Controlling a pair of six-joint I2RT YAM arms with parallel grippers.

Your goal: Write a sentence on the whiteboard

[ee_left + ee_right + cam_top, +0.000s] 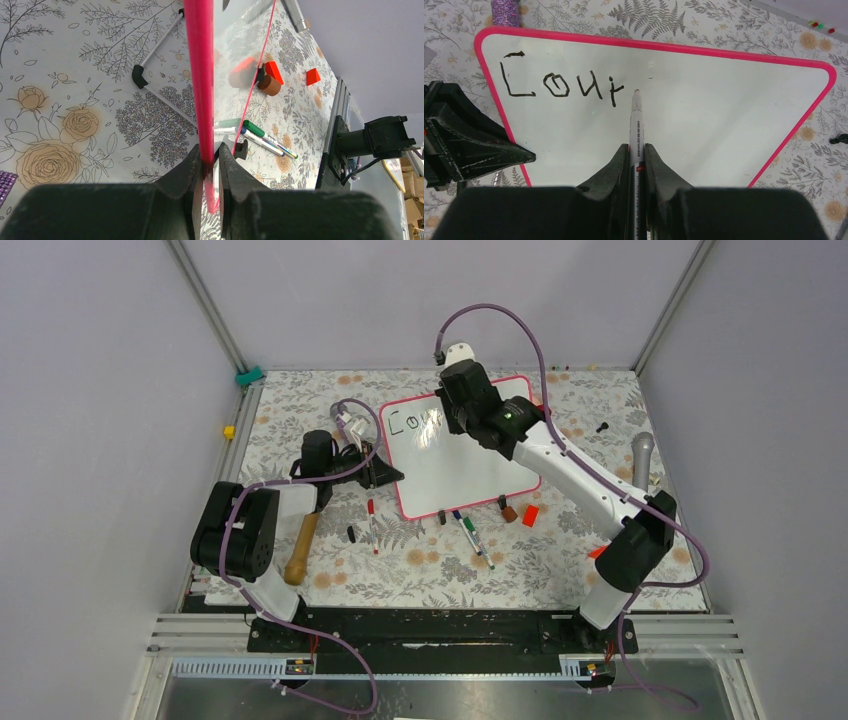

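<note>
The whiteboard with its pink-red frame lies tilted on the floral table; it also shows in the right wrist view. Black lettering reading "Cour" stands at its upper left. My right gripper is shut on a white marker, whose tip sits on the board just right of the last stroke. My left gripper is shut on the board's pink edge at the left side; in the top view it is at the board's left edge.
Several markers and caps lie below the board. A brown cylinder and red blocks sit near its lower right corner. A wooden-handled tool lies at the left and a microphone at the right.
</note>
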